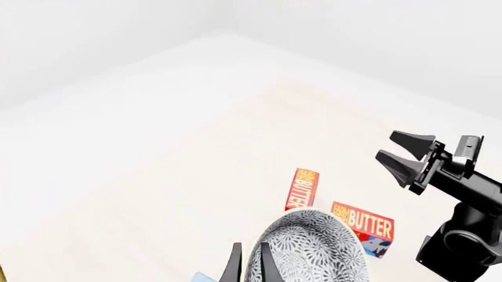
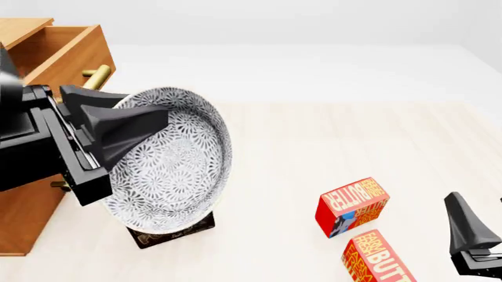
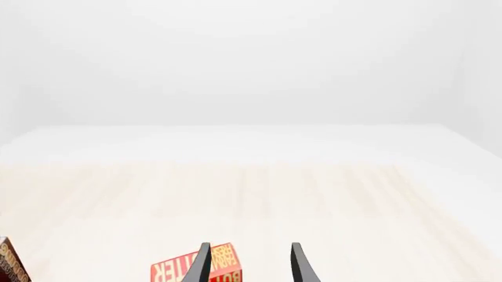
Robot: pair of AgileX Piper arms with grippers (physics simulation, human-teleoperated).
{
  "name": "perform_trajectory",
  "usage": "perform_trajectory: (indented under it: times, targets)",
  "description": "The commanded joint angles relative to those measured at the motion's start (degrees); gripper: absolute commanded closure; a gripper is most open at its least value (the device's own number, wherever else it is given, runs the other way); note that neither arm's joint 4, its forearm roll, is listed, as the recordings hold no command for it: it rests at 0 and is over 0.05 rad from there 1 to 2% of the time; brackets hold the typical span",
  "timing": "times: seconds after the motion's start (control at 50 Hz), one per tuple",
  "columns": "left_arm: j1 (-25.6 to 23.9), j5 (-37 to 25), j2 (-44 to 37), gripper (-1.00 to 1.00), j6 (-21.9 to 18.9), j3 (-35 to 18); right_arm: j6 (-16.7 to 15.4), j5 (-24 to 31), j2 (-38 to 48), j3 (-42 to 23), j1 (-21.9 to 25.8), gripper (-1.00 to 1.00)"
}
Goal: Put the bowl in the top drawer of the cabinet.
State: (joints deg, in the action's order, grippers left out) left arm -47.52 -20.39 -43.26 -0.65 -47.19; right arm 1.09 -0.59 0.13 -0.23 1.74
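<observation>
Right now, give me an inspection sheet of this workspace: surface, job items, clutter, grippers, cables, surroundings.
Surface: pale wood-grain table.
Job's things: round black-and-white floral bowl lifted off the table, tilted on edge; orange-brown wooden cabinet at left, its top drawer pulled open.
Clutter: two red butter boxes; a dark box under the bowl.
Grippers: left gripper shut on the bowl's rim; right gripper open, holding nothing.
Cables: a black cable loops along the right arm.
Surroundings: plain white backdrop.
</observation>
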Motion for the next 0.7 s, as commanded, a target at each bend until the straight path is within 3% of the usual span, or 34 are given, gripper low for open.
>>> perform_trajectory:
  times: [0.02,0.7]
  targets:
    - [2.3,-1.8,1.0,1.00,-1.9,-3.6,0.2,0.1,0.0,0.0,0.0,-1.00]
    - [7.7,-7.5,3.2,1.00,-6.1,-11.8,0.1,0.1,0.0,0.0,0.0,-1.00]
